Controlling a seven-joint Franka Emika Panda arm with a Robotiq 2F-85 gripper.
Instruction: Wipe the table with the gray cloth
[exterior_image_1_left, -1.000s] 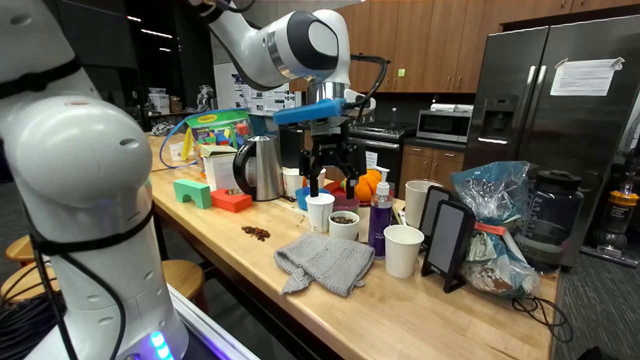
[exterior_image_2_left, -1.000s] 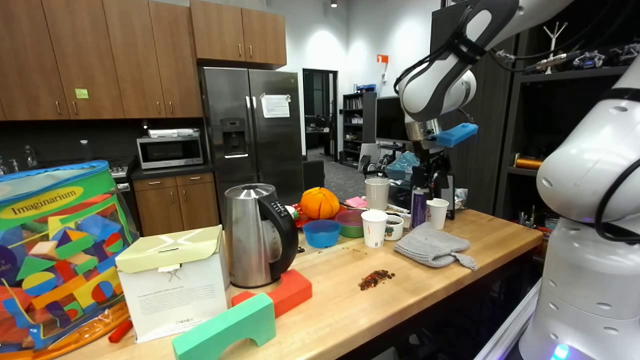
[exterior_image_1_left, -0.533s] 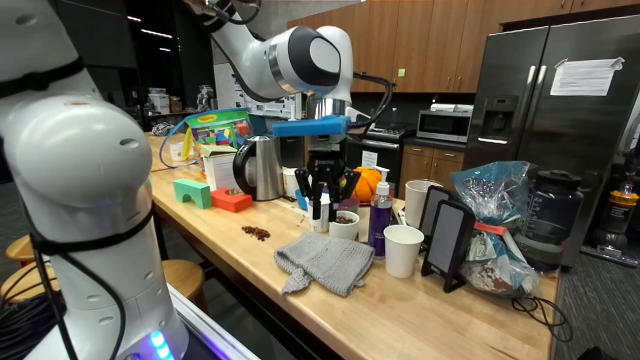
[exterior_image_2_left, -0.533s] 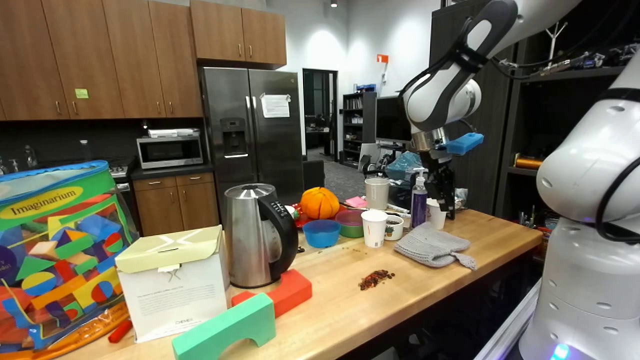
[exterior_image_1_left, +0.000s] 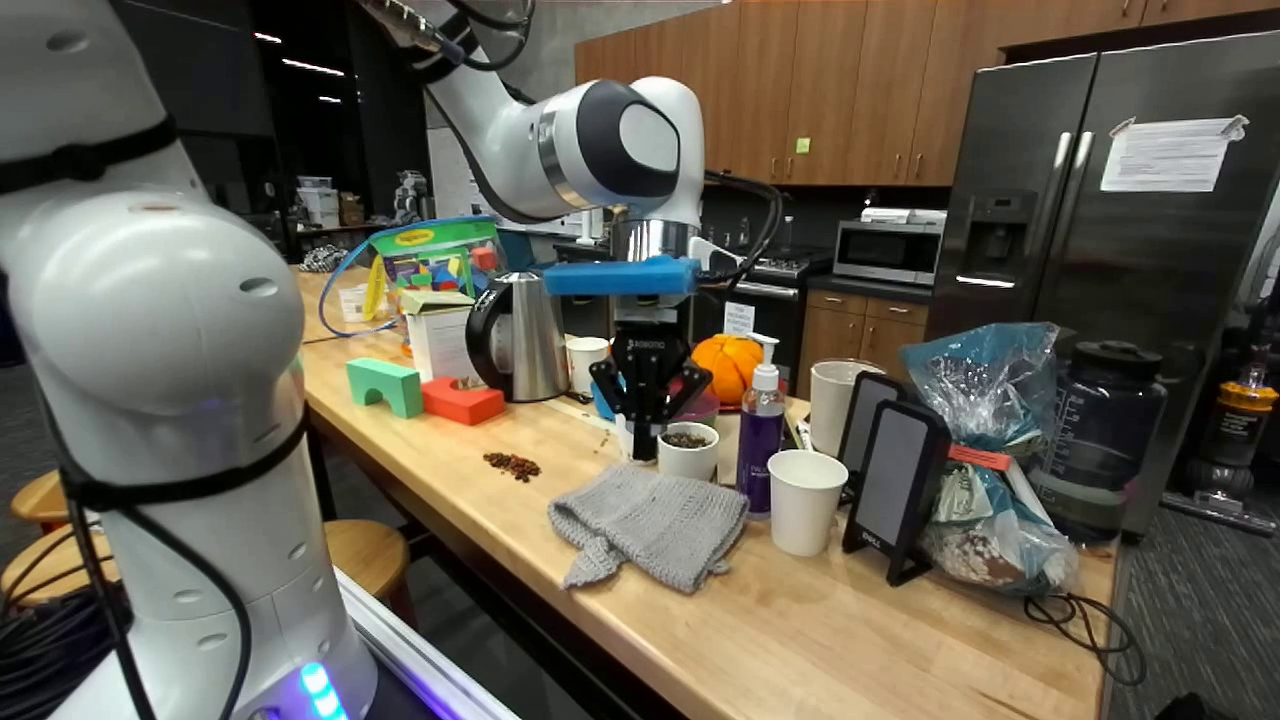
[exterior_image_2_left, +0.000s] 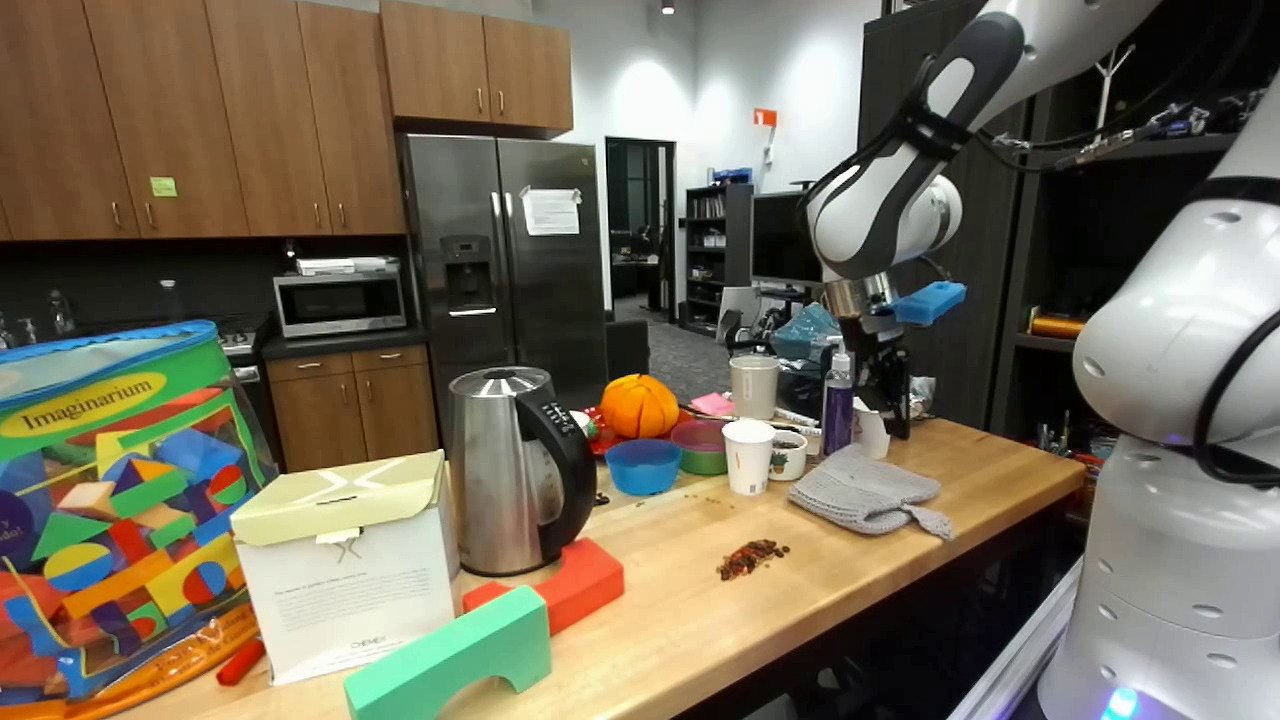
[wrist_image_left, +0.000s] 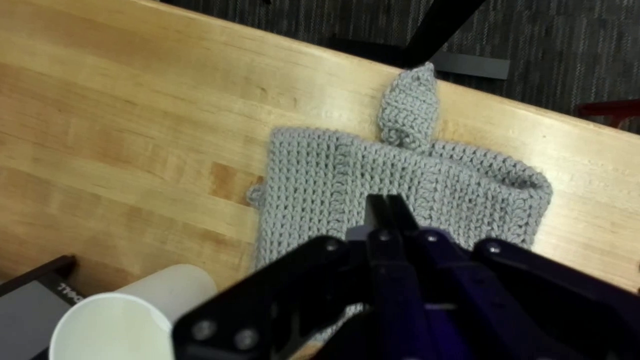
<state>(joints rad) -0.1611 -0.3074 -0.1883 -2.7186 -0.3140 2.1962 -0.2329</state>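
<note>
Gray rumpled knitted cloth lies unheld; I should part my clenched, empty black two-fingered claw before descending.

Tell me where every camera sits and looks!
An exterior view: beside the white robot arm, facing the light-brown wooden table; arm and black claw show.
An exterior view: near the green arch block, facing the dark steel fridge; arm and claw show.
Wrist view: on the wrist, facing the gray knitted cloth below; claw shows.
Both exterior views share table and cloth.
</note>
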